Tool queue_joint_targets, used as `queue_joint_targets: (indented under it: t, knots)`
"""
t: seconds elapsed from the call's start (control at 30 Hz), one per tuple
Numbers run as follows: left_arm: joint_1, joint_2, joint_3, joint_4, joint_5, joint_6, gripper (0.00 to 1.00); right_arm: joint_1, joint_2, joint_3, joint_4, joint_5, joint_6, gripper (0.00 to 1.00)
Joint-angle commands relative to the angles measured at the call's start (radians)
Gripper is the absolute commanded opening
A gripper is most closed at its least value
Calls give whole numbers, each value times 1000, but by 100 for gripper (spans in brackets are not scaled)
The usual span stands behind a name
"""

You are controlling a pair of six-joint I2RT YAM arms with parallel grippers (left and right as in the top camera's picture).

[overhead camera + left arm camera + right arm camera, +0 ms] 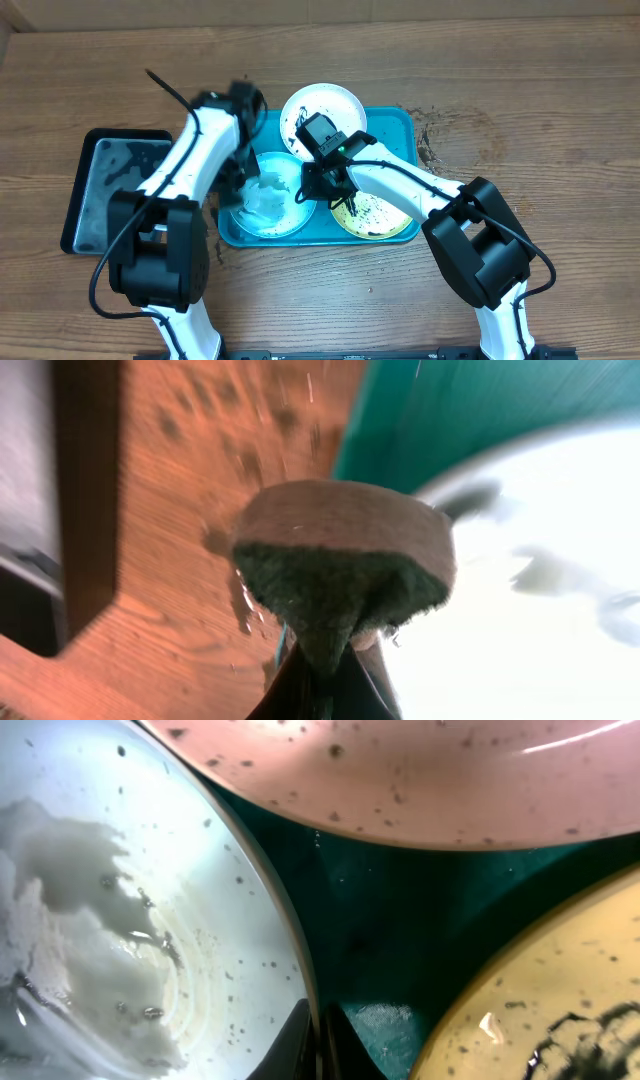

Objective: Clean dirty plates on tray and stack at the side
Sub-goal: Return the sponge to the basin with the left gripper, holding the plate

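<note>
Though unseen overhead, left gripper's [322, 682] sponge [340, 555]

Three plates [335, 100] crowding the tray [405, 125], slim gaps between, left arm [190, 150] and right arm [400, 185] overhead, black tray [110, 190] left, open table [560, 110] right

Overhead view: a wooden table [560, 100] of brown grain fills the field. At 9 o'clock lies a black rectangular tray [100, 210] with rounded corners, its grey floor glossy and mottled as if wet. At 2 o'clock from centre, dark specks [428, 145] are scattered on the wood.

Left wrist view: a sponge [340, 560] at centre shows a tan upper layer over a dark green scouring layer. Blurred wood lies toward 9 o'clock, and the black tray's corner sits at the far left edge.
</note>
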Motion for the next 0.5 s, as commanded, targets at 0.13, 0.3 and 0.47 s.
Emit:
queue_joint_targets:
  t: [0.13, 0.3, 0.47]
  knots:
    - [125, -17, 273, -51, 161, 47, 5, -2, -40, 200, -112, 105, -82, 4]
    - [302, -21, 306, -53, 372, 58, 4, 25, -44, 412, -331, 400, -166, 4]
    - [479, -21, 302, -88, 425, 69, 4, 105, -44, 578, -482, 742, -271, 4]
